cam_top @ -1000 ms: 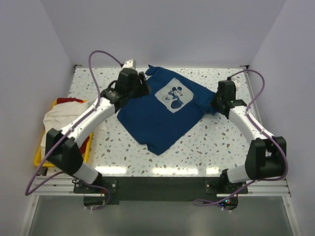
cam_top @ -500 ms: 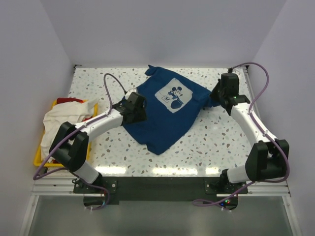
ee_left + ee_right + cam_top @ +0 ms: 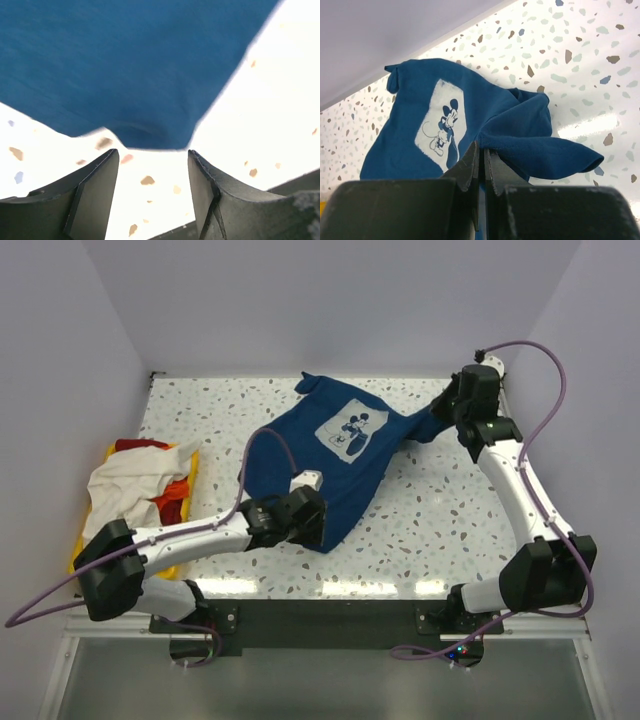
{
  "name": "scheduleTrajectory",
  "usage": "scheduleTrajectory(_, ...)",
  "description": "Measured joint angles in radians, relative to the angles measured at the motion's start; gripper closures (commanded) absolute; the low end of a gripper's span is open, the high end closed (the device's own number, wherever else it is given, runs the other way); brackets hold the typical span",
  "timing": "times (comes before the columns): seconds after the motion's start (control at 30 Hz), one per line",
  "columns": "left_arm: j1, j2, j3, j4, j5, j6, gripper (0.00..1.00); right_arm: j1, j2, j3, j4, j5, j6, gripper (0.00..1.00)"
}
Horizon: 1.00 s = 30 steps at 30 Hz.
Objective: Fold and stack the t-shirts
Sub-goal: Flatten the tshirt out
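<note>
The navy blue t-shirt (image 3: 340,465) with the white cartoon-mouse print (image 3: 350,430) lies spread on the speckled table. My right gripper (image 3: 447,412) is shut on its right sleeve edge and holds it lifted near the back right corner; the pinched cloth (image 3: 530,145) shows in the right wrist view. My left gripper (image 3: 318,525) is open and empty, low at the shirt's near bottom corner (image 3: 150,135), its fingers (image 3: 95,195) just short of the hem. A cream-white shirt (image 3: 115,490) and red and orange ones (image 3: 172,498) lie in a heap at the left.
A yellow plastic bin (image 3: 188,462) holds the heap at the table's left edge. White walls enclose the back and both sides. The table's near edge with a dark rail (image 3: 330,615) runs just behind my left gripper.
My left arm has swung from the shirt's upper left down to its near bottom corner. My right gripper has pulled the sleeve up and back toward the right rear corner, stretching the shirt.
</note>
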Motion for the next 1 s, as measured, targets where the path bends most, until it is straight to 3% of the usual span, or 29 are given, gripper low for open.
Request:
scheduleTrajectory(0.23,-0.184,0.108,0.034,-0.001,-0.062,0.03,0.42,0.0,0.002,0.077,-0.019,-0.016,-0.005,1.0)
scheduleTrajectory(0.37,-0.234,0.21,0.094,-0.005,-0.115,0.064,0.45,0.0,0.008,0.08,-0.021,-0.019,-0.005,1.0)
scheduleTrajectory(0.83,-0.259,0.411,0.208,0.008,-0.251,0.135,0.51,0.0,0.034,0.08,-0.021,-0.05,-0.004,1.0)
scheduleTrajectory(0.93,-0.259,0.423,0.209,0.006,-0.279,0.134,0.61,0.0,0.034,0.08,-0.021,-0.053,-0.003,1.0)
scheduleTrajectory(1.0,-0.259,0.428,0.209,0.006,-0.298,0.13,0.79,0.0,0.034,0.08,-0.02,-0.054,-0.003,1.0)
